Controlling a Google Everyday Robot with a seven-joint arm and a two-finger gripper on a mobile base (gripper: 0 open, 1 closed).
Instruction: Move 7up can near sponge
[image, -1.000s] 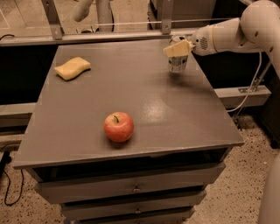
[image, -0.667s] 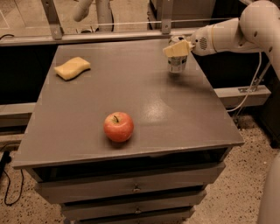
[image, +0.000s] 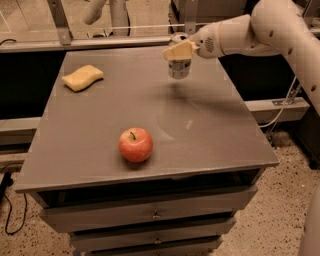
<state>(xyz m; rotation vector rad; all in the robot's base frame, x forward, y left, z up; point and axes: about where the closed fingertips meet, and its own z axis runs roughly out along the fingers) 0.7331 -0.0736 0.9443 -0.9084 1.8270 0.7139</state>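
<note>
Since a second ago, the gripper (image: 178, 51) and the 7up can (image: 179, 70) are sitting further left over the back of the table (image: 210, 130), having shifted together away from the right edge and toward the middle of the far side. The sponge (image: 82, 77) and the apple (image: 135, 144) are lying where they were.

The white arm (image: 250, 32) is reaching in from the upper right, and its yellowish gripper is pointing left and clamping the silver-grey can by its upper part, with the fingers closed on it. The can is hanging upright below the fingers. Its base appears to be just clear of the tabletop, with a soft shadow falling on the grey surface under it, though contact cannot be ruled out.

The sponge is resting flat near the back left corner of the table, well apart from the can, with bare tabletop lying between them. The apple is standing near the front edge, stem up, roughly midway between left and right, and well apart from both the can and the sponge.

Below the tabletop, a stack of grey drawers (image: 155, 215) is showing at the front. A dark cable (image: 7, 212) is trailing over the speckled floor (image: 280, 200) at the lower left.
</note>
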